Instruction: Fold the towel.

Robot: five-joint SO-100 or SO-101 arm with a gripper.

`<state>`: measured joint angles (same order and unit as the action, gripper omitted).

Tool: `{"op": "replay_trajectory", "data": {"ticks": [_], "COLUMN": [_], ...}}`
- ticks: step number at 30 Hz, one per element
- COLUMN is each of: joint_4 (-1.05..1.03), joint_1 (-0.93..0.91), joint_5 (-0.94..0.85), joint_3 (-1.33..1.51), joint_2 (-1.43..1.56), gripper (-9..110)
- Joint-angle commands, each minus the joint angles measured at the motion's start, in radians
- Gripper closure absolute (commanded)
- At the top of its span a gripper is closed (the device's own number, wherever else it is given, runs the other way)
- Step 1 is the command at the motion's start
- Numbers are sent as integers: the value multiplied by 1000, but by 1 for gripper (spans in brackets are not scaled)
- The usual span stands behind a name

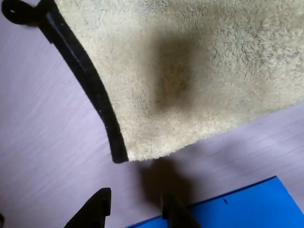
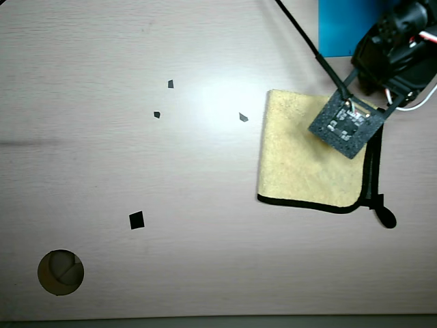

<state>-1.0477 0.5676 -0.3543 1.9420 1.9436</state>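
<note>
My claw (image 1: 135,209) hangs open and empty at the bottom of the wrist view, fingers apart just off the towel's (image 1: 190,71) near corner. In the overhead view the towel (image 2: 300,157) lies flat at right of the bench (image 2: 136,164). A blue sheet (image 2: 338,27) sits upper right, my arm (image 2: 396,48) overlapping it. Black marks (image 2: 136,219) and a round hole (image 2: 61,272) lie left.
</note>
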Motion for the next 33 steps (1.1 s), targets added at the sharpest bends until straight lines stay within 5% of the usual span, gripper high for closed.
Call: {"op": "replay_trajectory", "data": {"ticks": [1, 12, 33], "joint_4": [-57, -71, -72], "joint_1": [9, -169, -333], "joint_5": [29, 40, -5], "joint_3": [-78, 118, 373], "joint_2": [100, 291, 359], "gripper": [90, 101, 101]}}
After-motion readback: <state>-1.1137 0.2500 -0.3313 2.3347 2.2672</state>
